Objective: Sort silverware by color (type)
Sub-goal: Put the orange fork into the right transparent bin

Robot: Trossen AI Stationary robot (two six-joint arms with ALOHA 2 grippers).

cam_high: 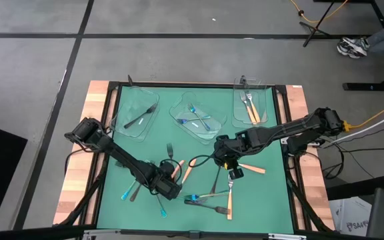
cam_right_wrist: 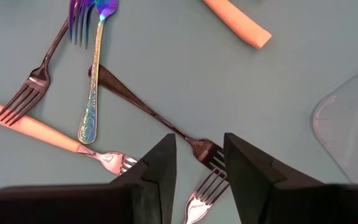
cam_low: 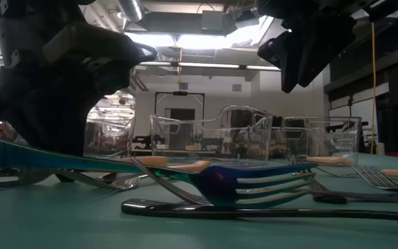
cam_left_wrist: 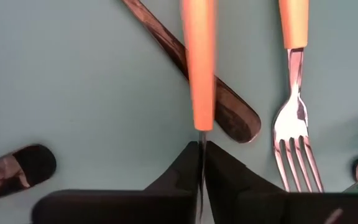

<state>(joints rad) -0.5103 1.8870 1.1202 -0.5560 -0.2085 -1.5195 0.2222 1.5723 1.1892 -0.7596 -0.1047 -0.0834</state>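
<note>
Loose silverware lies on the green mat [cam_high: 145, 143]: orange-handled pieces [cam_high: 252, 168], iridescent blue ones [cam_high: 192, 198] and dark ones [cam_high: 215, 181]. My left gripper [cam_high: 171, 189] is near the front edge, shut on an orange-handled utensil [cam_left_wrist: 197, 62]. My right gripper [cam_high: 228, 163] is open over the middle of the mat, its fingers standing either side of a dark fork's tines [cam_right_wrist: 207, 151] and above a silver fork's tines [cam_right_wrist: 199, 194], touching neither. In the low view a blue-purple fork [cam_low: 254, 183] lies in front. My left gripper pinches the thin metal part [cam_left_wrist: 201, 140] just past the end of the orange handle, edge-on between its two fingers [cam_left_wrist: 179, 171]. The fingers come from above. The handle sticks out beyond the fingertips and crosses over a dark utensil [cam_left_wrist: 229, 112]; whether it is clear of the mat I cannot tell.
Three clear trays stand along the far side: the left one [cam_high: 122, 120] holds a dark piece, the middle one [cam_high: 179, 110] blue pieces, the right one [cam_high: 262, 110] orange-handled forks. Another orange-handled fork [cam_left_wrist: 294, 118] lies beside my left gripper. Wooden table edges flank the mat.
</note>
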